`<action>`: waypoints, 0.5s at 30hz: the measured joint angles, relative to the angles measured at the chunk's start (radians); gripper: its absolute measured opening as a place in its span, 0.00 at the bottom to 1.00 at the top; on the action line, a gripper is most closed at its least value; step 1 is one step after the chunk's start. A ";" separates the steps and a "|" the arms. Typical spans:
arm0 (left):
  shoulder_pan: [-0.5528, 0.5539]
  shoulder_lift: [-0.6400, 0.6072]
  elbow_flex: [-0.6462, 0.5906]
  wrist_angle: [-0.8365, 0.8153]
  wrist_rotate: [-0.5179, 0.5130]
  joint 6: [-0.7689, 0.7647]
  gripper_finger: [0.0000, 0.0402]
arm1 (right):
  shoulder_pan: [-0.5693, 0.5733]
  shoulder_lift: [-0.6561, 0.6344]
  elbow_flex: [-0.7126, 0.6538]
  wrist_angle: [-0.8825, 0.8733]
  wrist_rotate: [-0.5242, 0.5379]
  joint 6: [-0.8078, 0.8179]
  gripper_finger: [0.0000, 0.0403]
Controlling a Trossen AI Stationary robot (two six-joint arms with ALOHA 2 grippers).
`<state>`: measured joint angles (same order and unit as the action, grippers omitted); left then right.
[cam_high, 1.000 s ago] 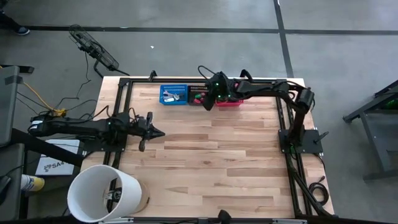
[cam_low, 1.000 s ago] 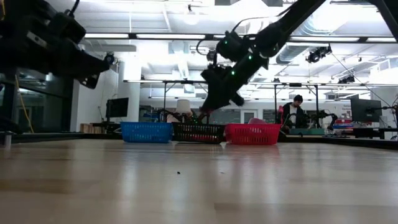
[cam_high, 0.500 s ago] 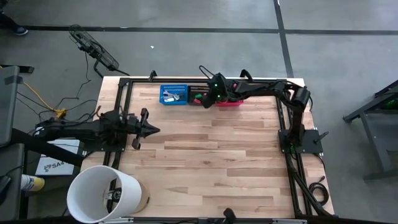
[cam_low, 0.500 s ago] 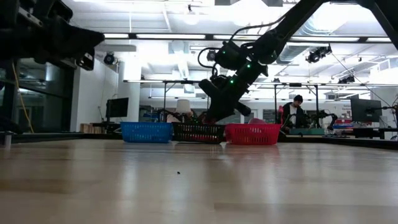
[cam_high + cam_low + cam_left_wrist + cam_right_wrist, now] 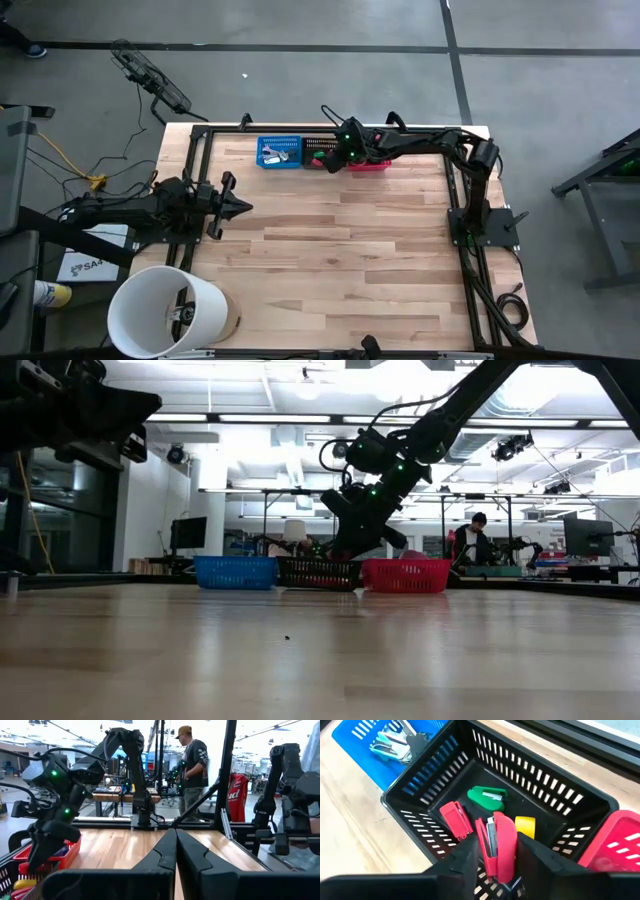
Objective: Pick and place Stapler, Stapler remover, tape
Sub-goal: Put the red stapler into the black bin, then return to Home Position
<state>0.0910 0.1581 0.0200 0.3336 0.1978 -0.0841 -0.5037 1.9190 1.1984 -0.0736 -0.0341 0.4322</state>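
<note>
Both arms are dark, jointed and slim. The right arm (image 5: 420, 143) carries small green lights and looping black cables.

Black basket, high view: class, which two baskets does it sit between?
The black basket sits between the blue basket and the red basket, in one row along the table's far edge; the low view shows the same order.

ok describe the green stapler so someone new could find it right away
At the table's far edge stand three baskets in a row; take the black basket in the middle. The green stapler lies on its floor, the only green thing among the red staplers and a yellow roll of tape.
</note>
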 joint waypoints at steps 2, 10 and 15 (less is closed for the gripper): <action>0.000 0.000 0.000 -0.001 0.000 0.000 0.00 | -0.001 0.000 0.000 0.000 0.000 0.012 0.31; 0.000 -0.026 0.000 -0.004 0.000 0.000 0.00 | -0.001 -0.003 0.000 0.004 -0.046 0.013 0.50; 0.000 -0.055 0.000 -0.028 0.000 0.000 0.00 | -0.010 -0.042 -0.001 -0.022 -0.054 -0.010 0.56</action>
<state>0.0914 0.1030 0.0200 0.3060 0.1976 -0.0840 -0.5135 1.8773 1.1976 -0.0960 -0.0880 0.4221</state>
